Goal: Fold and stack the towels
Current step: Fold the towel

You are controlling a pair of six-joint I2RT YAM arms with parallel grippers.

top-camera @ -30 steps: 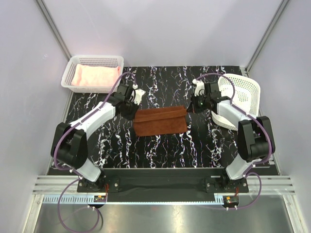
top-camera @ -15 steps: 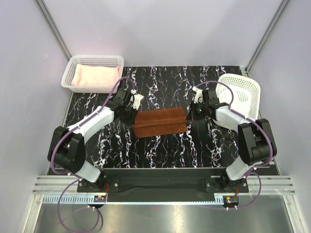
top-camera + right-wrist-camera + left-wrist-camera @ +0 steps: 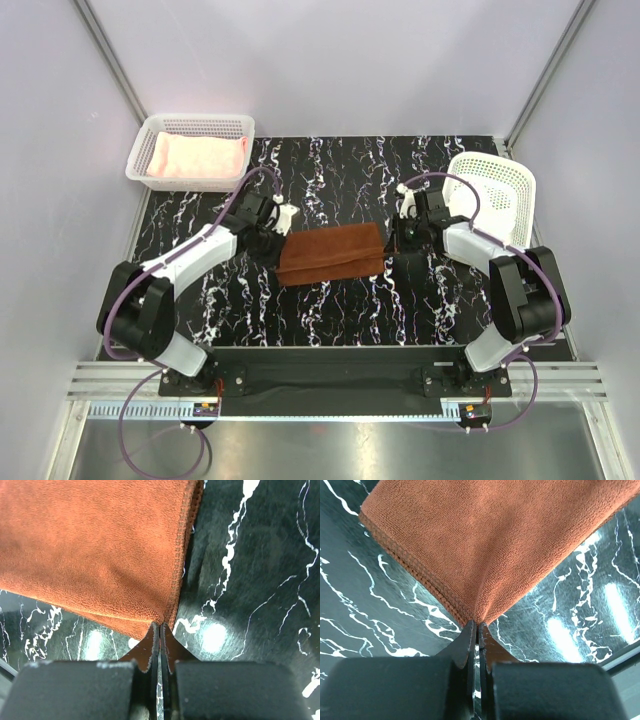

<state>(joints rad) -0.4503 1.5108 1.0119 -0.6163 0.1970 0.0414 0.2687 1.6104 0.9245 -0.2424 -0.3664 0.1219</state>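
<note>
A rust-brown towel (image 3: 332,253) lies folded in the middle of the black marble table. My left gripper (image 3: 279,233) is shut on its top layer's near-left corner, and my right gripper (image 3: 393,237) is shut on its top layer's near-right corner. The left wrist view shows the cloth (image 3: 490,540) gathered to a point between the closed tips (image 3: 477,625), just above the tabletop. The right wrist view shows the towel (image 3: 95,545) pinched at its hemmed corner by the closed tips (image 3: 159,625). A pale pink towel (image 3: 195,156) lies in the basket at the back left.
A white mesh basket (image 3: 150,128) holding the pink towel stands at the far-left corner. A second white mesh basket (image 3: 495,188) leans tilted at the right edge, behind my right arm. Frame posts and grey walls close in the table on three sides.
Both grippers have drawn the brown towel's top-layer corners toward the near side. The top layer has come over the lower one and the towel looks about as deep front to back as before.
</note>
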